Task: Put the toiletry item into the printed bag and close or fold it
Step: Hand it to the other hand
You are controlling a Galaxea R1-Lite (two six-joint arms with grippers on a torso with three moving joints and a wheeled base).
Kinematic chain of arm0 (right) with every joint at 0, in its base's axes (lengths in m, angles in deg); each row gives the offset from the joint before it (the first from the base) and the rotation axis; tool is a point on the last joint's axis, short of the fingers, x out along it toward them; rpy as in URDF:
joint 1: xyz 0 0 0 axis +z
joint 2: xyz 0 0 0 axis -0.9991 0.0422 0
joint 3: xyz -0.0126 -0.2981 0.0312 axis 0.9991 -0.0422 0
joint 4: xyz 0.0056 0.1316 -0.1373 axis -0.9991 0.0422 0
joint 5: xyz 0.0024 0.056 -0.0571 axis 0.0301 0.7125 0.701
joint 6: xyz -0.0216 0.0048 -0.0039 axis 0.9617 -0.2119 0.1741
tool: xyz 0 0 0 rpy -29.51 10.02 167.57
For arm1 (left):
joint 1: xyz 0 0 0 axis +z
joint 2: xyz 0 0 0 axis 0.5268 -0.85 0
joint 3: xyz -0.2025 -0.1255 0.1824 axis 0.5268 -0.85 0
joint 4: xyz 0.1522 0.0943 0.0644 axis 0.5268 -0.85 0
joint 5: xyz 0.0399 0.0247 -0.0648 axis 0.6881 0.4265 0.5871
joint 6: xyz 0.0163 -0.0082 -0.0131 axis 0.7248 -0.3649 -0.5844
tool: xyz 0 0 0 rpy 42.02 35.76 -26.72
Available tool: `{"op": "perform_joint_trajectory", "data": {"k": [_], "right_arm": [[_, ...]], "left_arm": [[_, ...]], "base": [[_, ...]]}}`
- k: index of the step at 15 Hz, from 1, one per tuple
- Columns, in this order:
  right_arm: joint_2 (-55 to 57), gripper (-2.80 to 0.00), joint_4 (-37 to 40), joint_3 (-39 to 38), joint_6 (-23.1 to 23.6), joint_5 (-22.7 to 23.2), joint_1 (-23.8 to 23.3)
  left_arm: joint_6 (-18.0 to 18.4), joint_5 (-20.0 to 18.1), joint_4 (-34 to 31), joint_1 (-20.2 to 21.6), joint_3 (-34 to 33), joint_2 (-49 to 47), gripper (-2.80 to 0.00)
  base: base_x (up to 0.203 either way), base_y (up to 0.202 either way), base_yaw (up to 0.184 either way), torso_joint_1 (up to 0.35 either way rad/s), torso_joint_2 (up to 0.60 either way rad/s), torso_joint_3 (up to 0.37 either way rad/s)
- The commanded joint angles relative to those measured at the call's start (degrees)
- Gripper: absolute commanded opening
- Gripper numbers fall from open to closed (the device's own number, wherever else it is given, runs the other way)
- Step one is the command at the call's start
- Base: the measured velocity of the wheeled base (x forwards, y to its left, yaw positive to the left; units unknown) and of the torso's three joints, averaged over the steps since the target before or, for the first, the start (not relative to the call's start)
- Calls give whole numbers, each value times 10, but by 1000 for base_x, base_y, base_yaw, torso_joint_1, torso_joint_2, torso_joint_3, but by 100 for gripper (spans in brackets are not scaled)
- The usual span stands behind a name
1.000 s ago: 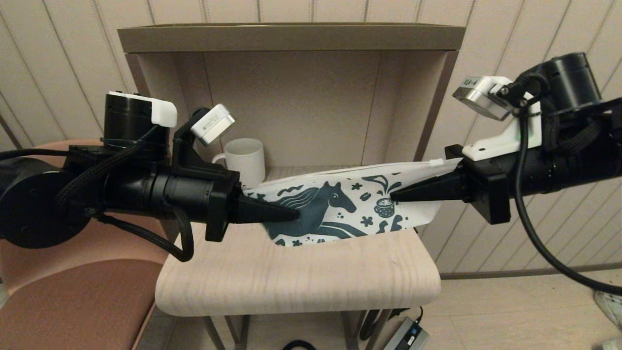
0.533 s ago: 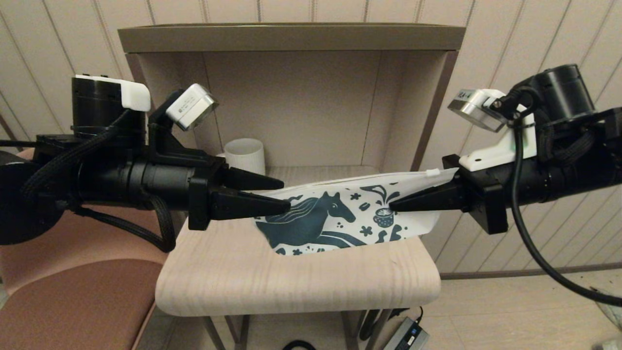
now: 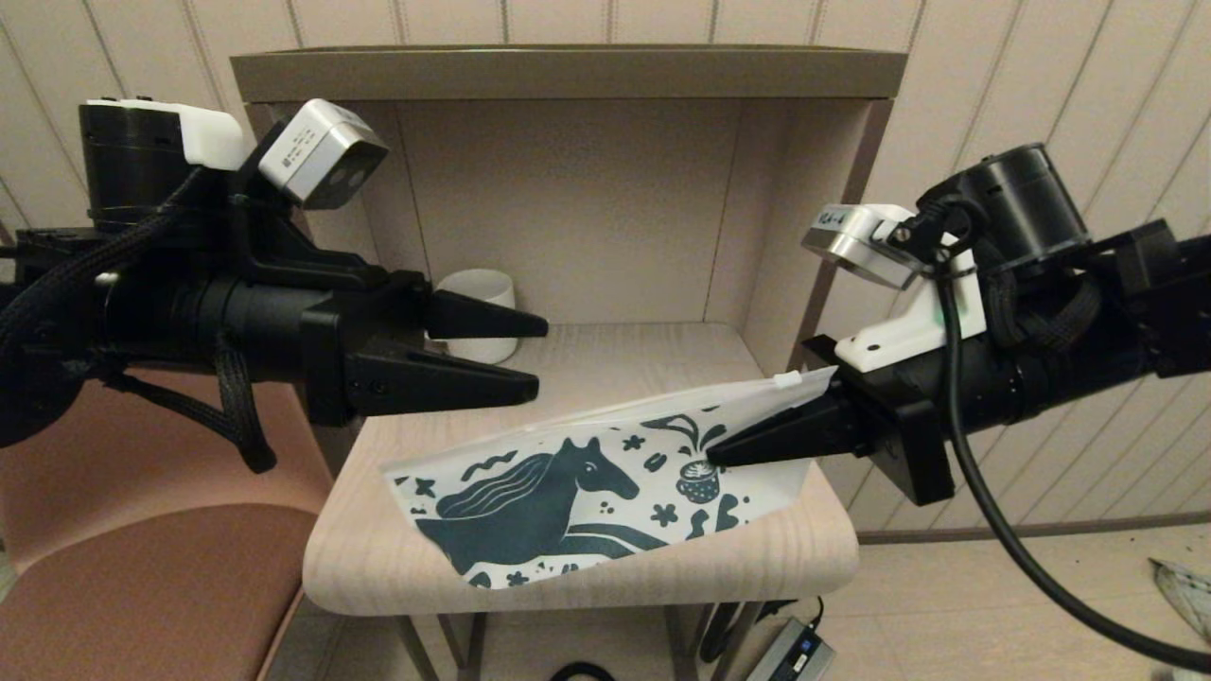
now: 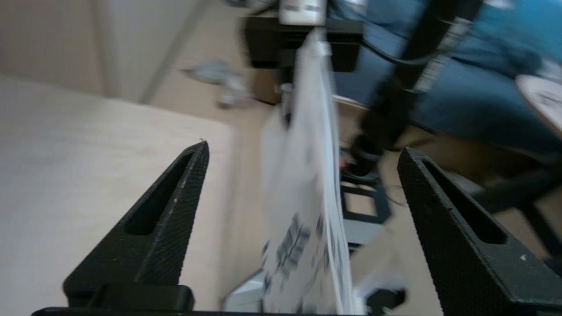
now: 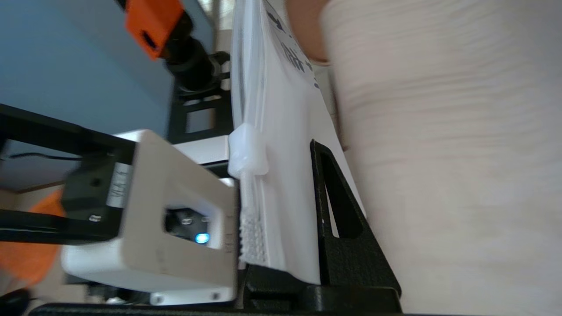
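While the right gripper (image 3: 724,452) pinches the printed bag (image 3: 577,492) at centre frame, its contents hidden, the left gripper (image 3: 539,355) gapes empty at left.

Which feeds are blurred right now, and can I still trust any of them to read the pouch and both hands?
Head view: sharp, evenly lit; printed bag pinched by the right hand, left hand open above the table. Left wrist view: smeared; the bag's print is unreadable, fingers crisp. Right wrist view: bag edge and slider fairly clear, wood and background streaked.
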Motion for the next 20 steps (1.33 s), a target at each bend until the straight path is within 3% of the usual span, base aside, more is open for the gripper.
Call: {"op": "perform_joint_trajectory", "data": {"k": [1,8,12,20], "right_arm": [[17,-280,34,33,-2,5,7],[152,-280,202,230,-8,16,3],[173,-280,205,237,-11,9,8],[177,-280,202,258,-18,-9,28]], "left_arm": [[2,-8,3,-27,4,-23,0],[31,-7,8,-34,92,-126,0],[37,-6,4,-35,139,-143,0],[37,5,-6,-52,137,-145,0]], "base": [[0,0,0,0,0,0],[0,0,0,0,0,0],[0,0,0,0,0,0],[0,0,0,0,0,0]]}}
